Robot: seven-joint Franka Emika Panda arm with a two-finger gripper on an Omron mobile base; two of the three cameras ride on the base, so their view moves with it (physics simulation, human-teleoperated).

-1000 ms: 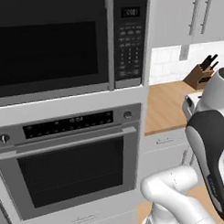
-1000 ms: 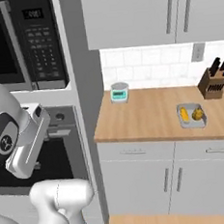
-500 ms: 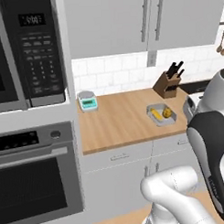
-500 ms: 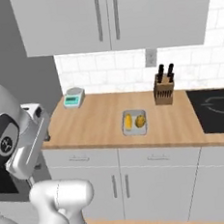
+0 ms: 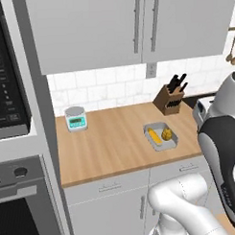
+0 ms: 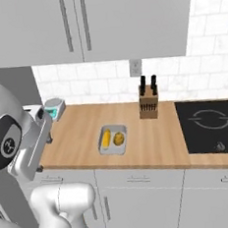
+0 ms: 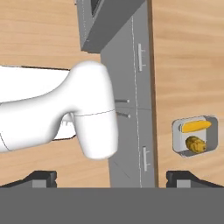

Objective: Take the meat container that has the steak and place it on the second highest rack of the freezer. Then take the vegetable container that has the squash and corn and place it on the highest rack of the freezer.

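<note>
vegetable container point(image 5: 161, 135) with corn and squash sits untouched on counter point(image 5: 111, 148). gripper point(image 7: 112, 177) fingers spread wide, empty. freezer placement pending; steak's status can't be judged.

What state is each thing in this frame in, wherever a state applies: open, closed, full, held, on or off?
Vegetable container: uncovered, holding corn and squash, resting on the counter, not held.
Upper cabinets: doors closed.
Lower cabinets: doors and drawers closed.
Knife block: upright, knives in it.
Kitchen scale: nothing on it.
Stovetop: nothing on it.
Gripper: open, holding nothing.
</note>
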